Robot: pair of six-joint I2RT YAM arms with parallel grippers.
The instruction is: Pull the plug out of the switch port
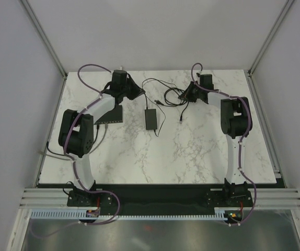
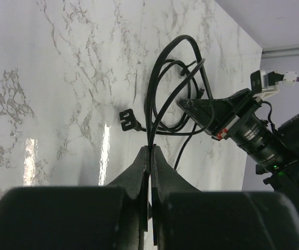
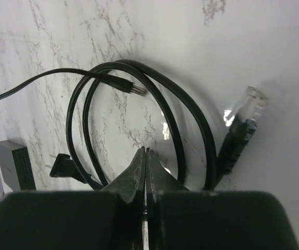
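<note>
Evidently the Ethernet plug (image 3: 243, 120) lies free (likely light, brittle latch: take its black boot); left fingers (image 2: 136, 172) pinch limp cable (image 2: 149, 130), right fingers (image 3: 134, 174) closed, grasp unclear.

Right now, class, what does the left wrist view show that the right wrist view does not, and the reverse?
Only the left wrist view: the right arm, and the left jaws shut on the black cable. Only the right wrist view: a clear-tipped network plug and a grey box edge. Both: the cable's loops, a flat pronged plug and the marble table.
</note>
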